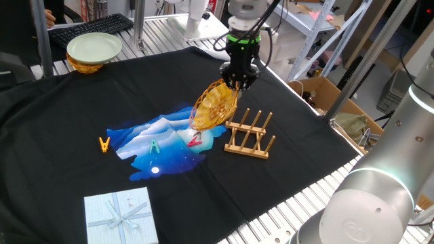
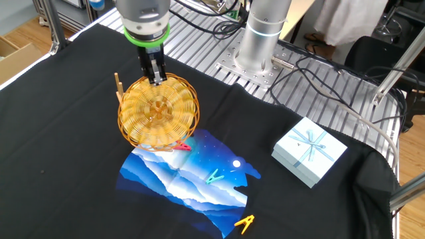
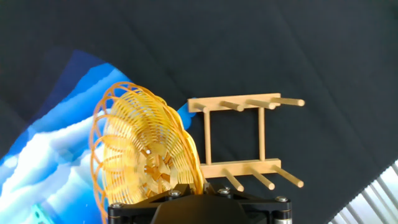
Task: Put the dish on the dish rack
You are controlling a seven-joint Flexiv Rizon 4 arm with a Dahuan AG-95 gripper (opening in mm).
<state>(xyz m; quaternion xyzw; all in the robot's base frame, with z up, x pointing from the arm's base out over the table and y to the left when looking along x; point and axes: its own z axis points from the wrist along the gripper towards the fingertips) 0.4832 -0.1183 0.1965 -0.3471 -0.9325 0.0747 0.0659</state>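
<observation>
Presently you have three dishes [image 1: 214, 106], one rack [image 1: 249, 135] and three clothespins in view, with the gripper [image 1: 237, 84] pointing down, clamped on one dish's top rim, holding it upright just beside the rack.

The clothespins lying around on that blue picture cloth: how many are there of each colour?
Orange clothespin: 1
Green clothespin: 1
Red clothespin: 1
Total: 3

The red one lies just under the edge of the wicker dish that the gripper holds upright.
</observation>
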